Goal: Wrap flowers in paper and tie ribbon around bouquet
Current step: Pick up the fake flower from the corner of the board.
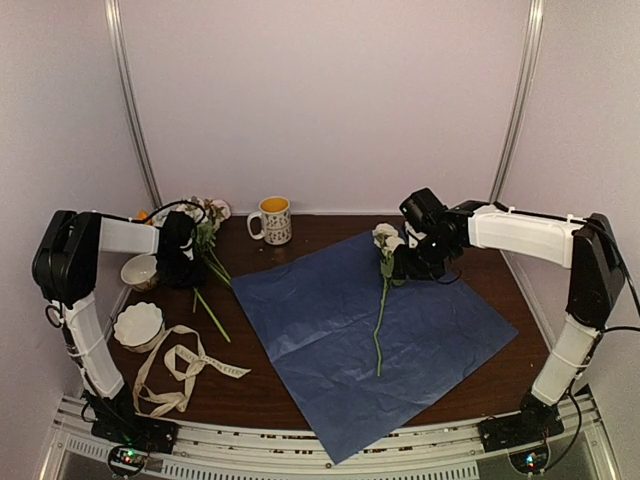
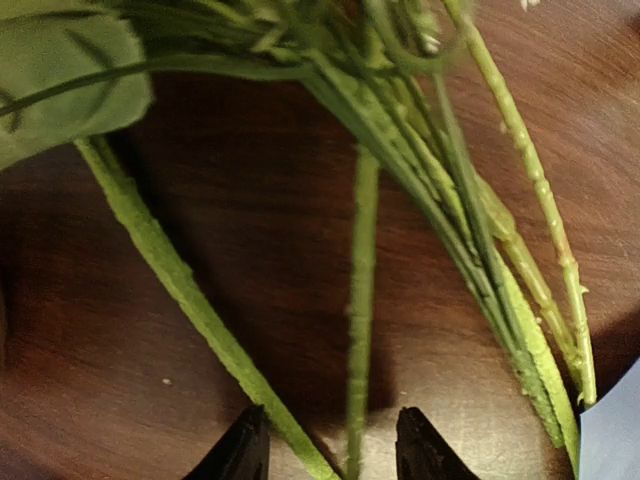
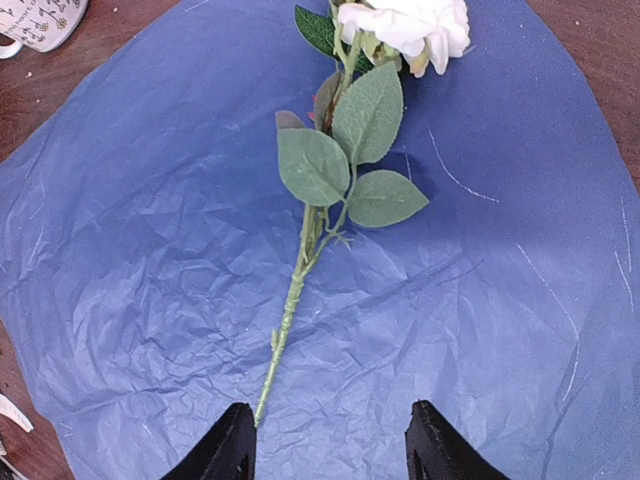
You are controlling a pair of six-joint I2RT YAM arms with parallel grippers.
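The paper [image 1: 370, 340] lies flat on the table, its dark blue side up. One white rose [image 1: 384, 240] rests on it, and its stem [image 3: 290, 310] ends close to my right gripper's left fingertip. My right gripper [image 3: 330, 440] hovers open over the paper [image 3: 480, 300], holding nothing. The other flowers [image 1: 205, 232] lie in a heap at the back left. My left gripper [image 2: 333, 445] is low over their stems, jaws apart, with two thin green stems [image 2: 360, 330] running between the fingertips. The ribbon [image 1: 185, 365] lies curled at the front left.
A white scalloped bowl [image 1: 138, 325] and a second small bowl [image 1: 140, 270] sit beside my left arm. A patterned mug [image 1: 273, 220] stands at the back centre. A corner of the paper [image 2: 612, 430] shows at the right edge of the left wrist view.
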